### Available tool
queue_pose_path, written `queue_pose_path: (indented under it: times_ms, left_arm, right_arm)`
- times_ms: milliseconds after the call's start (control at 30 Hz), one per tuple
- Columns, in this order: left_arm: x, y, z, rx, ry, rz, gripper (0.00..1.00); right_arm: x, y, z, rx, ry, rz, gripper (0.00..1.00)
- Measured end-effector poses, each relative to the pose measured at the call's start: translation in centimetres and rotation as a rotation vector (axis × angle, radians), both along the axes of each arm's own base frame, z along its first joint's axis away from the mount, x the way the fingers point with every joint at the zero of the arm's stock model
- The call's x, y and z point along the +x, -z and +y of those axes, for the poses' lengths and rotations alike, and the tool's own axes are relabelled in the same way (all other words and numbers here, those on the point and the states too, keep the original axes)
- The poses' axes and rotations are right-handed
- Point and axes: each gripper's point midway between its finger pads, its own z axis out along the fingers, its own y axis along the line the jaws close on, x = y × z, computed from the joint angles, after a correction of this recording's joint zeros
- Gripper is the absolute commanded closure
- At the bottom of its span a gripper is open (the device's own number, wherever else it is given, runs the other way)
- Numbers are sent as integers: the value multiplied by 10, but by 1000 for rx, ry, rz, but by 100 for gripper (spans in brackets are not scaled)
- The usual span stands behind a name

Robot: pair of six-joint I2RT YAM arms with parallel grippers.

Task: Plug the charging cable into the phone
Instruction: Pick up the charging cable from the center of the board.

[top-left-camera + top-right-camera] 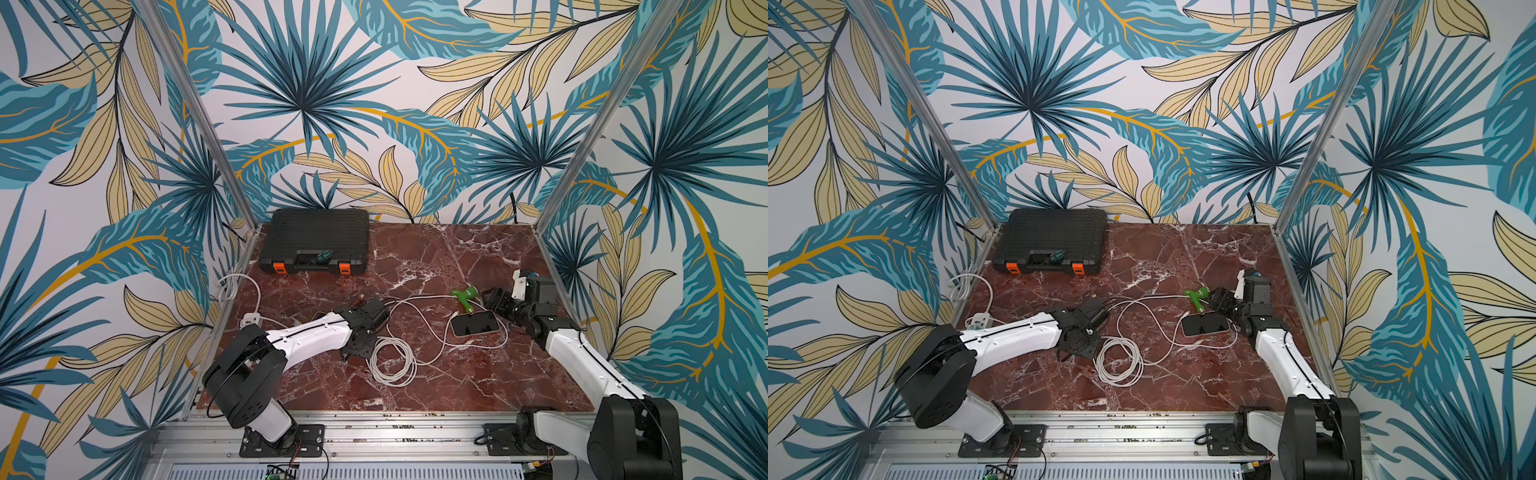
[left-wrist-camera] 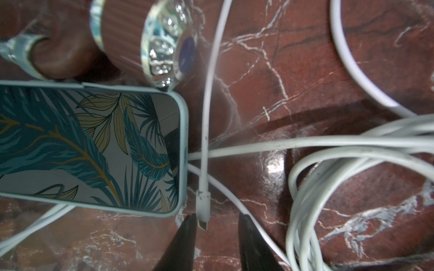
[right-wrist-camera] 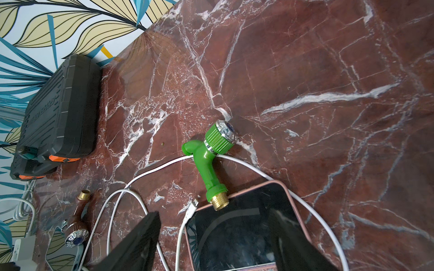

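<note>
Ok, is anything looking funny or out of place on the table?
Yes. A green tap lies on its side on the table, its brass end touching the edge of the phone. A tap is odd beside charging gear. The white cable runs under it in loose loops.

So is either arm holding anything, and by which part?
Nothing yet. The left pincer stands open around the white cable's plug, a gap showing; the right pincer hangs open over the pink-edged phone.
</note>
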Motion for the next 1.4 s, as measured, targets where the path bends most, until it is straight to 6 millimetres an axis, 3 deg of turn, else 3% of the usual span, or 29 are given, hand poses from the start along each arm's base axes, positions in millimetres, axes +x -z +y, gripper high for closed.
queue_pose_path:
  times_ms: [633,867,1067,1133,1267,1400]
  left_arm:
    - [9,11,8,0,-35,33,65]
    - [13,10,4,-11,-21,36,79]
    - [15,11,5,-1,-17,28,100]
    - [16,11,7,8,-16,21,100]
    - [20,-3,12,33,-3,-13,100]
    - [32,-45,6,4,42,-123,100]
  right_arm:
    - [-3,3,1,-1,-3,4,22]
    - [-3,4,1,-1,-4,6,23]
    - [-3,4,1,-1,-4,5,23]
    - [-3,4,1,0,-4,4,23]
    - [-3,1,4,11,-16,-5,25]
    - [-2,-14,19,60,-79,-62,30]
